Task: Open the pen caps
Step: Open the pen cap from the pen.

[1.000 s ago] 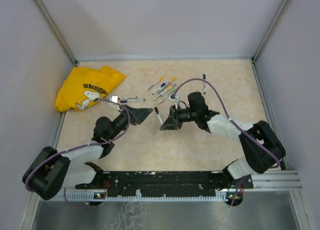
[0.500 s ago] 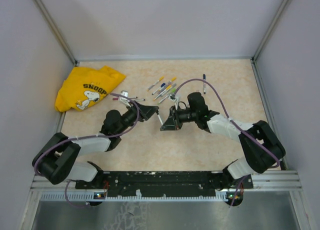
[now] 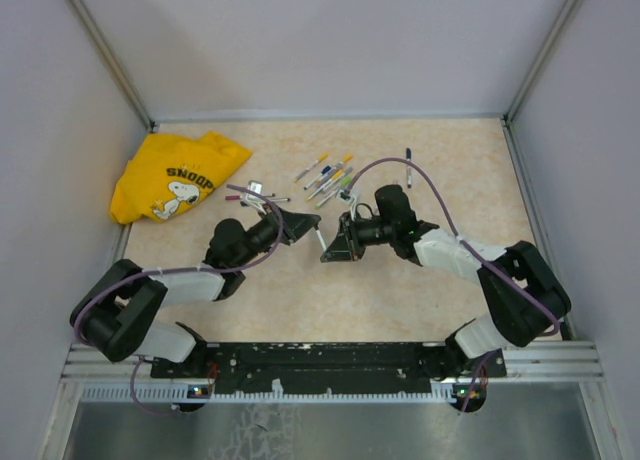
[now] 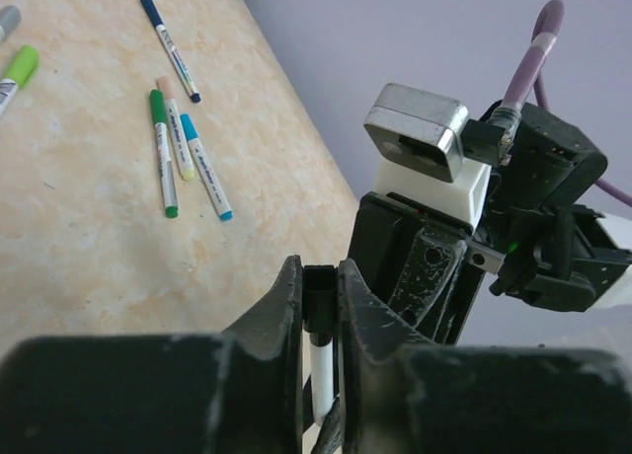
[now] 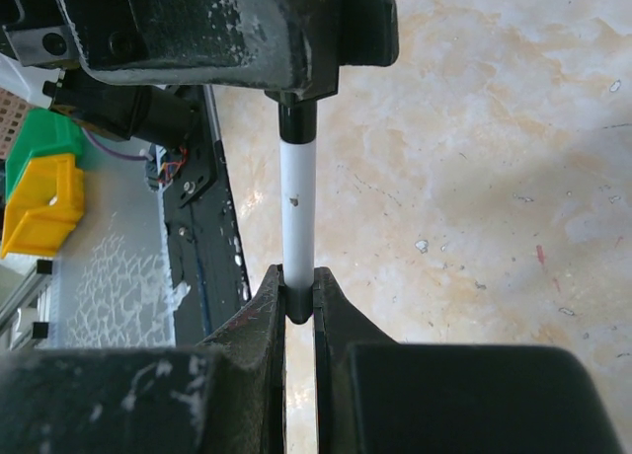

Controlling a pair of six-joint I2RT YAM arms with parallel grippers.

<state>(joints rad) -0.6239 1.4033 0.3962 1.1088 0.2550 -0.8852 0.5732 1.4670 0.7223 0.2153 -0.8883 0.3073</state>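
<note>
A white-barrelled pen (image 3: 319, 237) is held off the table between the two grippers. My right gripper (image 5: 299, 296) is shut on the lower end of its barrel (image 5: 297, 207). My left gripper (image 4: 319, 286) is shut on the pen's black cap (image 4: 319, 294), which still sits on the barrel (image 4: 322, 370). In the top view the left gripper (image 3: 306, 223) meets the right gripper (image 3: 329, 250) at mid-table. Other capped pens lie on the table: green (image 4: 161, 153), teal (image 4: 205, 168) and dark blue (image 4: 170, 47).
A cluster of loose pens (image 3: 330, 178) lies behind the grippers, and one more pen (image 3: 408, 166) to its right. More pens (image 3: 262, 196) lie by the left arm. A yellow Snoopy shirt (image 3: 175, 175) is bunched at the back left. Walls enclose the table.
My left arm has swung right to the pen that the right gripper holds, and its jaws have closed on the black cap. The right arm has stayed still.
</note>
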